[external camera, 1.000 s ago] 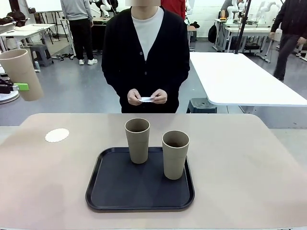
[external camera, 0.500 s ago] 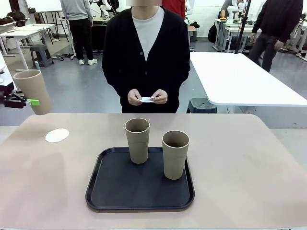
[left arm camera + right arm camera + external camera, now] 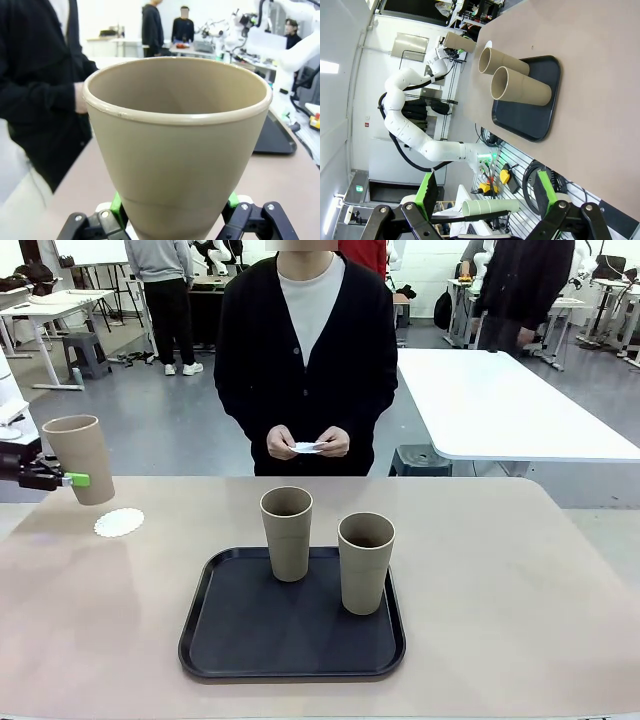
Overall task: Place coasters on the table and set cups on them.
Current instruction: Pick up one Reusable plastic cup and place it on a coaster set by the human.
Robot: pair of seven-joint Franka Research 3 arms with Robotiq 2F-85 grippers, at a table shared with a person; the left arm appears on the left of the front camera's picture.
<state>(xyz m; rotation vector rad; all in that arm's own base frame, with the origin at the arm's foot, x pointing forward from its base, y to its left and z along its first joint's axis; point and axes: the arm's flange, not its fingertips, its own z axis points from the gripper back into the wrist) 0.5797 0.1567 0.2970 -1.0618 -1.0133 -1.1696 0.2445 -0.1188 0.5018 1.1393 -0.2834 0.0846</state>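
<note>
Lowered, left gripper hangs its cup near the table-edge coaster.

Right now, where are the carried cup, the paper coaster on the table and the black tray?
held cup (image 3: 78,452): front view, middle of its side wall.
coaster (image 3: 119,522): front view, centre of the disc.
black tray (image 3: 250,635): front view, bare floor near its front.

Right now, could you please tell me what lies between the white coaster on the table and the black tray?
Nothing. In the front view, the stretch of table between the coaster and the tray is bare tabletop.
</note>
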